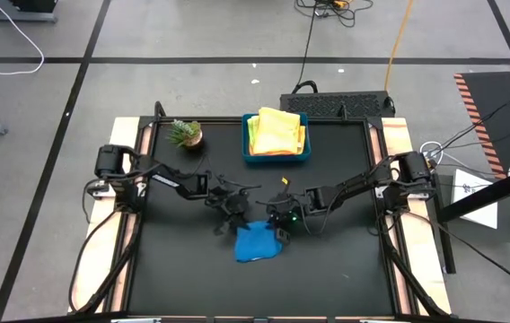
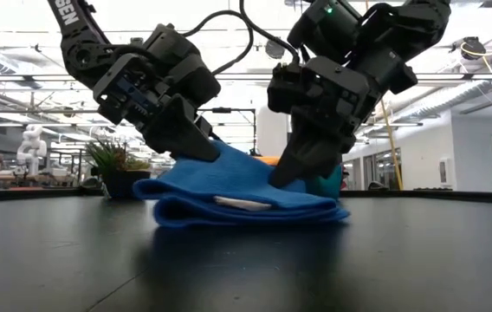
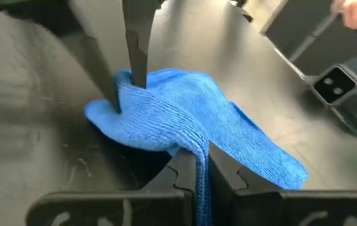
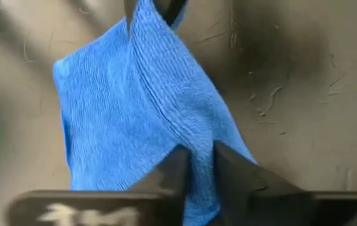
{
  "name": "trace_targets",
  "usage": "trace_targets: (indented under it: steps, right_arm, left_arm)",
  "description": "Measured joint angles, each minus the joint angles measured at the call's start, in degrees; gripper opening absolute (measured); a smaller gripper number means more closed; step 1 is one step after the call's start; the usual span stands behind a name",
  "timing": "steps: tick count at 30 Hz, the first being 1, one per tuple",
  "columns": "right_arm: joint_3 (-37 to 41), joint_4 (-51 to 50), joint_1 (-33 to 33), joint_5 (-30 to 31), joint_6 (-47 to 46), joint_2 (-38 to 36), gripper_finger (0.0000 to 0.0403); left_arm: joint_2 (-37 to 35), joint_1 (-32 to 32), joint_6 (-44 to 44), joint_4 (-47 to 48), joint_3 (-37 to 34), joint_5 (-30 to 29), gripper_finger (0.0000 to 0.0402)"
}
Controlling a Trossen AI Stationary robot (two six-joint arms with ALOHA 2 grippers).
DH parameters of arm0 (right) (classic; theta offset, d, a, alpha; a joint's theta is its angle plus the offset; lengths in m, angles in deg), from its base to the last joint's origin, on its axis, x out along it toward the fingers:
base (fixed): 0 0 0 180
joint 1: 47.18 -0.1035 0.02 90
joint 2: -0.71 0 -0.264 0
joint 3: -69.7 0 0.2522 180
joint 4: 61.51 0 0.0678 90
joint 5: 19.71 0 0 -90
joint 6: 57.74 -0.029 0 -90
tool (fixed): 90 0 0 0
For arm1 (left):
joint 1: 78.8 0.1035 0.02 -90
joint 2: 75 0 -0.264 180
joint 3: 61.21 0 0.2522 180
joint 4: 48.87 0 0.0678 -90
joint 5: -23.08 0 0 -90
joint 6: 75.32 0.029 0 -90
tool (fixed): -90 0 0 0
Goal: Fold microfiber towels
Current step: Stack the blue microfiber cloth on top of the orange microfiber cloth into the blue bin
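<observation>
A blue microfiber towel (image 1: 255, 244) lies bunched in folded layers on the black table, a little near of its middle. In the low view the blue microfiber towel (image 2: 246, 195) rests on its lower layers, with its top drawn up at both ends. My left gripper (image 1: 235, 213) is shut on the towel's far left part. My right gripper (image 1: 278, 222) is shut on its far right part. The two grippers stand close together over the towel's far edge. My left gripper pinches a raised ridge of the towel (image 3: 194, 141) between its two fingers, slanting down from the table's left. The ridge is pulled up off the table while the layers below it (image 2: 229, 212) lie flat; how many layers it holds I cannot tell. My right gripper pinches a raised fold of the towel (image 4: 194, 135) between its two fingers, slanting down from the table's right. The cloth rises to the fingers (image 2: 288, 172), and the rest of it lies spread on the table.
A rigid blue tray (image 1: 253, 154) at the table's far middle holds yellow and orange towels (image 1: 277, 130). A small potted plant (image 1: 185, 135) stands at the far left. Wooden strips (image 1: 127, 215) border the table's left and right sides. The black tabletop (image 1: 255, 287) nearer than the blue towel is bare.
</observation>
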Motion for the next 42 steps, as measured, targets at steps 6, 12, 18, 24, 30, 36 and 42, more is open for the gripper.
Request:
trace_targets:
  steps: [6, 12, 18, 24, 30, 36, 42]
  right_arm:
    - [0.0, -0.23, -0.02, -0.02, 1.93, -0.23, 0.0012]
    - [0.0, -4.14, 0.21, 0.31, 4.54, -4.87, 0.0005]
    - [0.02, -9.87, 1.17, 6.32, 8.63, -15.53, 0.0003]
    - [-0.02, -13.9, 3.66, 14.23, 13.36, -25.98, 0.0001]
    - [-0.07, -14.33, 8.93, 13.88, 17.92, -30.3, 0.0001]
    - [-0.04, -14.73, 16.53, 13.44, 19.18, -29.52, 0.0001]
    - [0.0, -14.2, 25.46, 5.63, 16.17, -29.5, 0.0]
  left_arm:
    - [-0.02, -0.88, -1.06, -0.47, 0.0, -4.28, 0.0009]
    - [-5.02, 0.89, -0.93, 2.38, -0.02, -10.41, 0.0009]
    - [-15.67, 2.39, 2.18, 7.81, -0.02, -20.51, 0.0008]
    - [-24.02, 2.71, 8.82, 7.95, 0.03, -32.88, 0.0005]
    - [-24.97, 4.59, 14.12, 4.37, 0.62, -36.99, 0.0004]
    - [-21.85, 10.1, 14.16, 8.94, 6.09, -37.33, 0.0003]
    - [-16.87, 15.48, 12.62, 21.77, 17.24, -36.78, 0.0003]
